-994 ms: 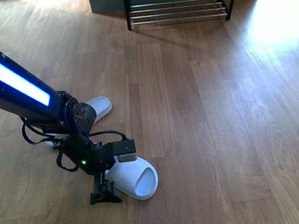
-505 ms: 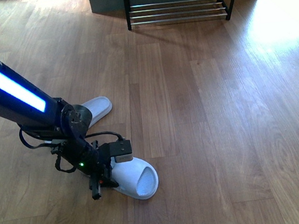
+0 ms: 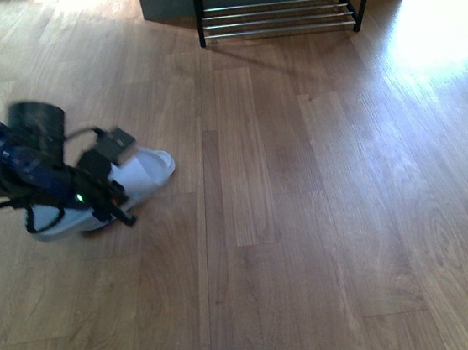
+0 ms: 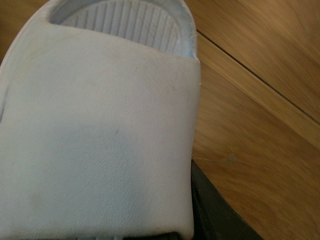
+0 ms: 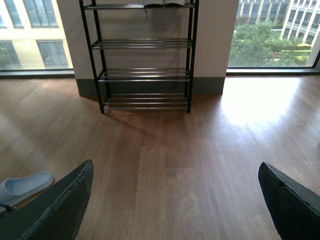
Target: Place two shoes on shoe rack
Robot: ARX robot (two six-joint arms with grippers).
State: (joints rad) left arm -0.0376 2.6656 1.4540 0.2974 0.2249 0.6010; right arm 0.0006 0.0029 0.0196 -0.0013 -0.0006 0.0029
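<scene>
The step in hand looks like the carry of the first shoe (image 4: 100,140), a white open-toed slide; in the left wrist view its broad strap fills the picture with a dark finger (image 4: 215,217) against its edge, so I judge the left gripper (image 3: 118,207) clamped on it; the second shoe (image 5: 22,185) lies flat on the wooden floor (image 3: 323,215), and in the front view the blurred arm overlaps pale footwear that I cannot tell apart; the shoe rack (image 3: 279,16) stands against the far wall, well apart from the left arm, with a pair of shoes on the top tier that shows; the next move calls for a long reach forward and a level set-down across the chrome rods; the left arm sits low at the left side, wrist bent down near the floor; the right gripper (image 5: 175,167) faces the rack, its jaws spread wide and empty
</scene>
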